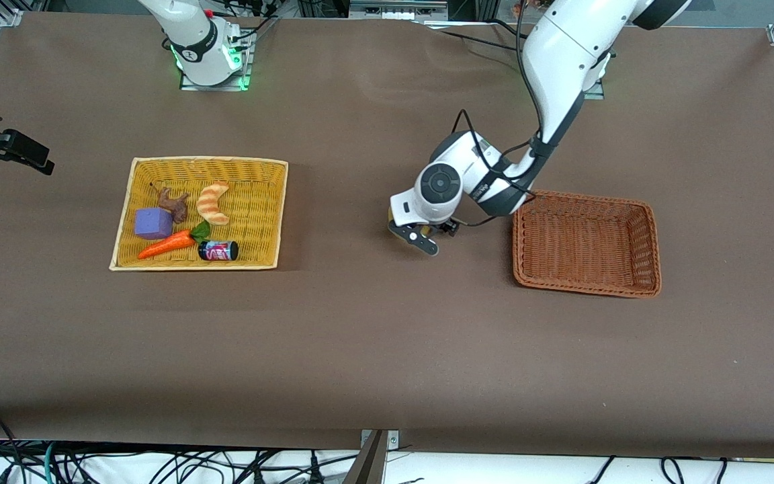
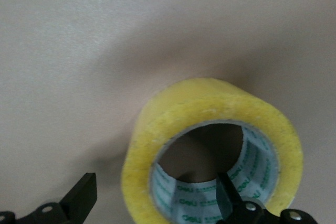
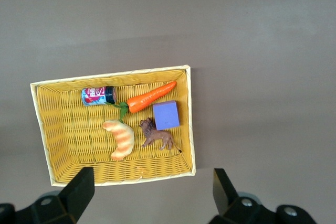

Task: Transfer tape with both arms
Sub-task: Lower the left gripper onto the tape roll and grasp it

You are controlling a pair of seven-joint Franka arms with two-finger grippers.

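A brown tabletop [image 1: 373,349] fills the scene, with a yellow basket [image 1: 133,202] toward the right arm's end and an empty brown basket [image 1: 642,228] toward the left arm's end. Taking the front view as a clock face, the yellow basket sits at about 9 o'clock and the brown one at about 3 o'clock.

The left pincer [image 1: 419,234] is low over the bare tabletop between the 2 baskets, just beside the brown one. In the left wrist view the tape [image 2: 210,124] lies flat, and the left pincer [image 2: 157,200] straddles one side of the ring: 1 finger reaches inside the hole, the other stands clear of the yellow outer face. So the pincer is released, not yet clenched on the roll.

The right pincer [image 3: 152,192] hangs spread wide, high over the tabletop beside the yellow basket [image 3: 42,129], which holds a croissant toy [image 3: 119,139], a carrot [image 3: 151,97], a purple block [image 3: 166,115], a small brown animal figure [image 3: 155,136] and a can [image 3: 97,96]. That arm moves slowly.

I judge the step in hand to be the left arm's grasp of the tape. Next it should clench across the ring wall, lift, and carry the roll to the brown basket.
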